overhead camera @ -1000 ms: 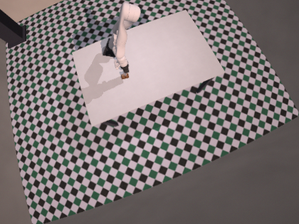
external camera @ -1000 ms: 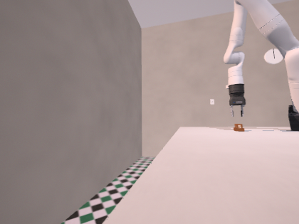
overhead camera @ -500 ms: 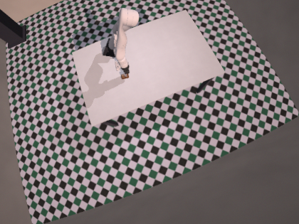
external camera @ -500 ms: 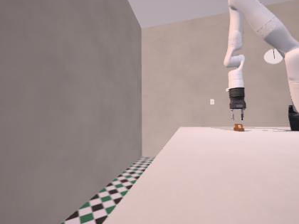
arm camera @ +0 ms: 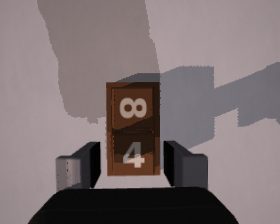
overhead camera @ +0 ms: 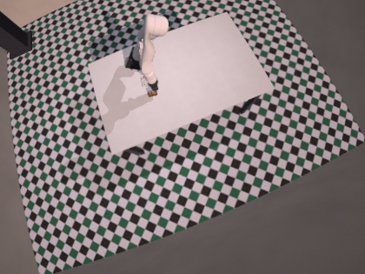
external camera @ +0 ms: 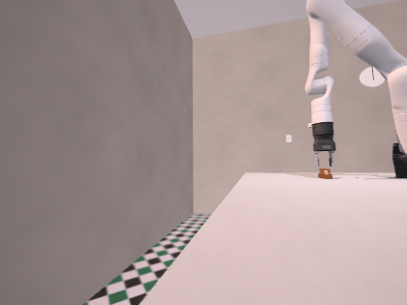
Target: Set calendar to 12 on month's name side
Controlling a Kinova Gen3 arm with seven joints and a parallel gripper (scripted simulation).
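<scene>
Wrist view: my gripper (overhead camera: 152, 91) (external camera: 325, 166) (arm camera: 132, 157) is spread wide, grasping nothing, its fingers astride the 4 cube (arm camera: 133, 154), probably to lift it. Beyond it, the 8 cube (arm camera: 133, 107) shares the tray (overhead camera: 152, 96) (external camera: 325, 177) (arm camera: 133, 85). Only the exterior view shows me hovering above the tray.

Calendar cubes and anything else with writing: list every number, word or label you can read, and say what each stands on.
"8": on the top face of the cube farther from the gripper.
"4": on the top face of the cube nearer the gripper.
A pale mark on the front of the orange-brown calendar, exterior view: too small to read.
No month's name is readable in any view.
</scene>
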